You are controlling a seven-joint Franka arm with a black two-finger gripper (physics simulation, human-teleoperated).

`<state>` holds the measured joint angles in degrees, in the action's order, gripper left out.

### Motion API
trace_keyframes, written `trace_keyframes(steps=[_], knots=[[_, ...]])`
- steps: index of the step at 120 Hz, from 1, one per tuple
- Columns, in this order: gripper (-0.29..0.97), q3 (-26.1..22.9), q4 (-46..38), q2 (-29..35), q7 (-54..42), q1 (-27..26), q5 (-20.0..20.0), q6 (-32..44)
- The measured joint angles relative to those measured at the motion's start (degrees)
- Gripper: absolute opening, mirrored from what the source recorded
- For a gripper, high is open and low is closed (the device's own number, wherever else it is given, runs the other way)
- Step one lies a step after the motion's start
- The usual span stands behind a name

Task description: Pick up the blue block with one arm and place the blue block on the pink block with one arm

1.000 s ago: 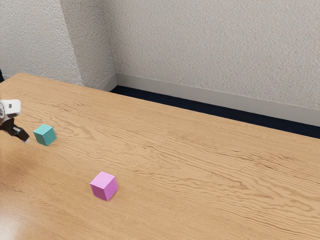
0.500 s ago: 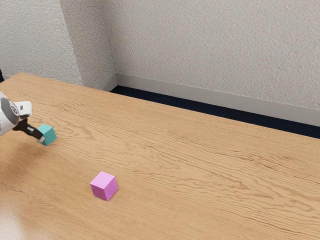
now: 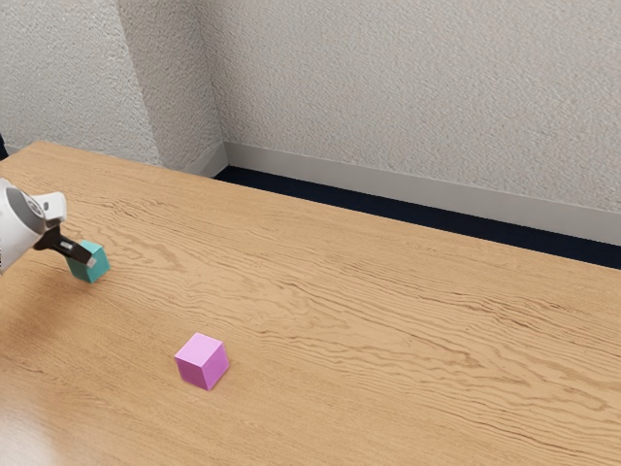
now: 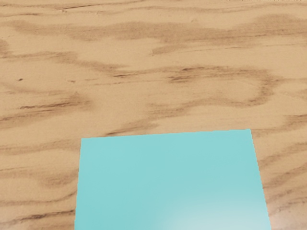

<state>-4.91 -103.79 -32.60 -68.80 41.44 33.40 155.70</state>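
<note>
blue block (image 3: 99, 270) sits on the counter (image 3: 388, 320), near the exterior view's left edge. it reads more teal than blue. not lifted as far as i can judge: it looks to rest flat on the wood.

my tool (image 3: 81, 255) is down at the block, its black tip lying across the block's near upper edge. i cannot tell whether it is spread, pressed together or pinching the block; the angle hides that. in the wrist view the block (image 4: 168, 182) is directly under my hand, one flat face squared up, wood grain beyond it.

pink block (image 3: 202, 361) stands well apart from the blue one, toward the exterior view's right and nearer the camera. nothing lies between them.

step in hand, my guess: getting the grip. stacking not yet begun.

what could go wrong:
- if the tool meets the block off-centre, one side touches first and shoves or spins it on the smooth counter.
- a shallow hold high on the faces could let the block slip or tilt on the lift.
- a tilted block set down on the pink one may slide off; the pink top gives little margin.
- coming in too low over the pink block would knock it away.

writing: none. both blocks have plain faces, no labels, no brand marks; the white arm shell shows none that i can read.
</note>
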Motion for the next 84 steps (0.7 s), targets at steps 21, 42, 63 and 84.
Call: trace_keyframes(steps=[21,42,63,84], knots=[[0.60,-0.01,1.16,-1.22,-1.33,-0.04,2.74,0.16],[0.51,0.03,1.28,-1.36,-2.85,-0.11,5.93,0.24],[0.40,0.28,1.16,-0.96,-3.99,-0.77,6.73,0.29],[0.36,0.38,1.00,-0.59,-4.74,-1.07,6.89,0.49]])
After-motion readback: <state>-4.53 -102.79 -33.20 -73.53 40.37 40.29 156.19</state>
